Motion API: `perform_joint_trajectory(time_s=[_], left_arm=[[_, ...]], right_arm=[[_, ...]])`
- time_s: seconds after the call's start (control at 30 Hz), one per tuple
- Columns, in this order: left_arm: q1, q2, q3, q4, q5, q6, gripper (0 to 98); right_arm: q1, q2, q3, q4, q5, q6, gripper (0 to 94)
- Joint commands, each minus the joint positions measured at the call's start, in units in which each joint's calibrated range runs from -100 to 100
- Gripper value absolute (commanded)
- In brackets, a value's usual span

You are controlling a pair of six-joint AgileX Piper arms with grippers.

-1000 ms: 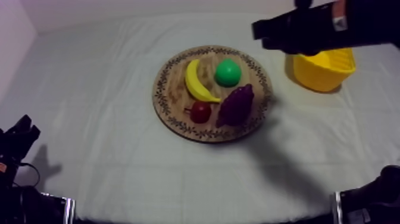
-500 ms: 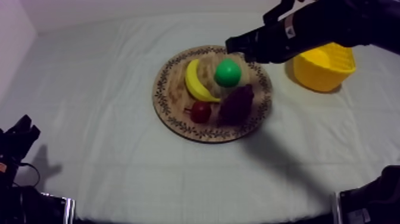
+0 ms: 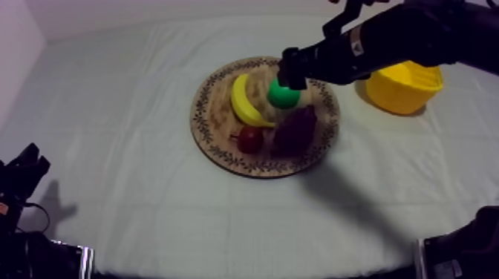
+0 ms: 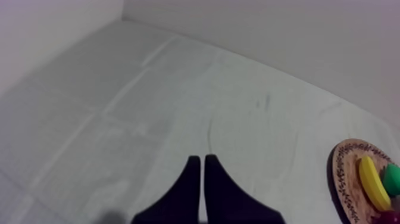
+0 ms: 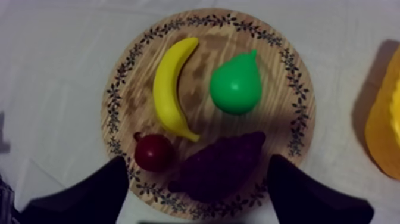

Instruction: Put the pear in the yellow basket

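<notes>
The green pear (image 3: 283, 95) (image 5: 236, 86) lies on the far side of the round wooden board (image 3: 223, 152) (image 5: 119, 89). My right gripper (image 3: 289, 72) hangs over the board's far edge, high above the pear. Its fingers (image 5: 116, 182) stand wide apart with nothing between them, so it is open (image 5: 198, 162). The yellow basket (image 3: 405, 87) (image 5: 387, 131) stands to the right of the board, partly under the right arm. My left gripper (image 3: 24, 169) (image 4: 199, 162) rests low at the left, its fingers together as a narrow wedge, shut on nothing.
Beside the pear on the board lie a banana (image 3: 245, 100) (image 5: 169, 83), a bunch of grapes (image 3: 295, 130) (image 5: 220, 164) and a small red fruit (image 3: 249, 139) (image 5: 153, 152). Bare cloth surrounds the board in front and at the left.
My right arm has come down and a little to the left, to above the pear, and its fingers have opened. The left arm and the fruit have stayed put.
</notes>
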State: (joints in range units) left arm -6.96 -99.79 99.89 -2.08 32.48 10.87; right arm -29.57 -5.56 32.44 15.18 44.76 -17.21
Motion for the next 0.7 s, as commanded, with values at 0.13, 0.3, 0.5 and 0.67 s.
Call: perform_joint_trajectory(time_s=[0.13, 0.3, 0.5, 0.67], left_arm=[[-0.03, -0.04, 0.0, 0.0, 0.02, -0.02, 0.1], [-0.03, -0.04, 0.0, 0.0, 0.02, 0.0, 0.1], [-0.03, -0.04, 0.0, 0.0, 0.02, -0.01, 0.1], [-0.03, -0.04, 0.0, 0.0, 0.02, 0.0, 0.1]], right_arm=[[2.58, 6.45, -4.0, -2.75, -1.4, 3.35, 86.3], [4.46, 14.72, -9.25, -3.74, -2.72, 4.9, 85.8], [4.87, 25.45, -15.97, -2.16, -2.59, 3.49, 85.2], [4.99, 33.13, -22.24, -2.04, -0.6, 3.18, 83.7]])
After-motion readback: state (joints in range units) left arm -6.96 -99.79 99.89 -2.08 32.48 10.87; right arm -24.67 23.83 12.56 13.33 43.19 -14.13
